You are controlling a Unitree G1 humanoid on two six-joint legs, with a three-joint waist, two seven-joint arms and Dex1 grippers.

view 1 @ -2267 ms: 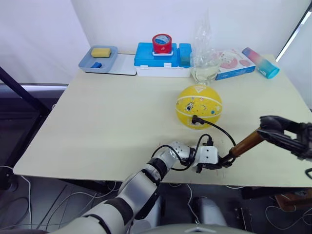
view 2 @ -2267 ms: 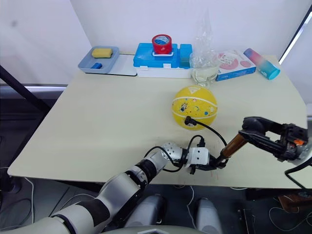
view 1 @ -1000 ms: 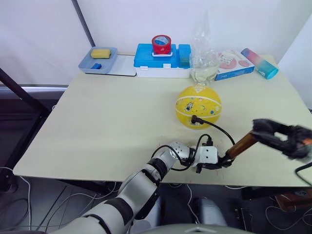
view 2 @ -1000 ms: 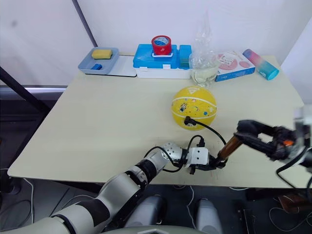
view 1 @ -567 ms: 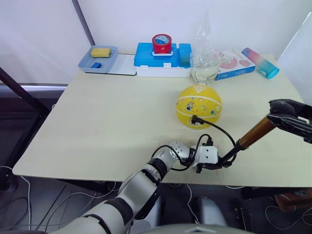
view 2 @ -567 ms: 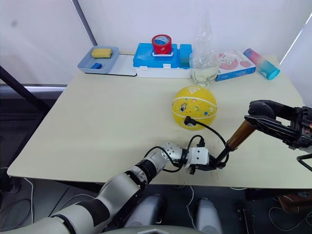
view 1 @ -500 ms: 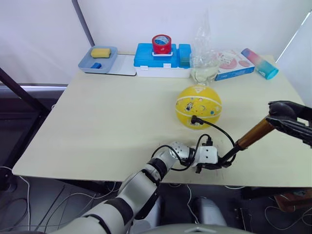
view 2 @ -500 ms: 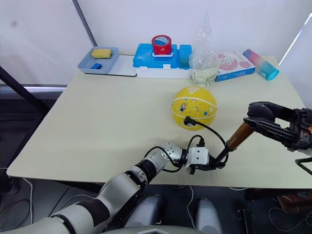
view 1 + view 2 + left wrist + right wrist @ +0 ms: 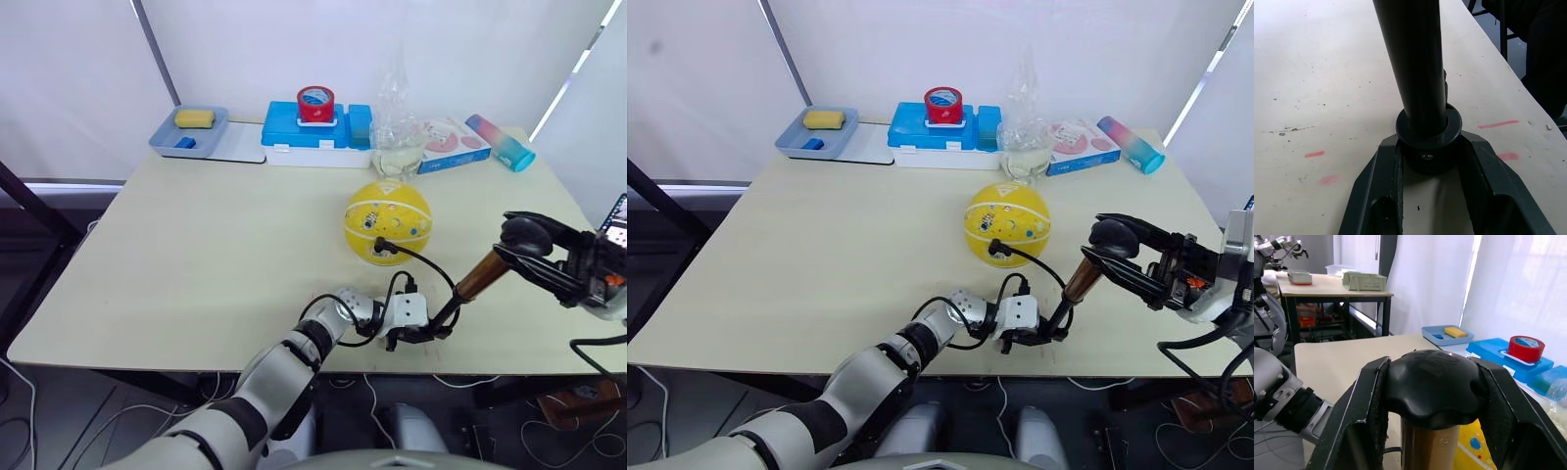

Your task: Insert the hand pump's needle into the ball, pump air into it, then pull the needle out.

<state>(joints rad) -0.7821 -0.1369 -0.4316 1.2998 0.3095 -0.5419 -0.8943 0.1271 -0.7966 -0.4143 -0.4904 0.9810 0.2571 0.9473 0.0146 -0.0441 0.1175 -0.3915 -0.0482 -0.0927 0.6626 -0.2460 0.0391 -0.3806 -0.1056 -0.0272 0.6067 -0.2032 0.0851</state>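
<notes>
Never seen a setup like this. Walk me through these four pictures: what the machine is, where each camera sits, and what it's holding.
It is a humanoid robot with two arms. Two pictures look down from its head; the other two sit on its wrists. On the table lie a yellow ball, a blue box topped with red tape, and a tray. The left gripper clamps the hand pump at its base; the right gripper grips its handle between its jaws. The hose's needle sits in the ball.
</notes>
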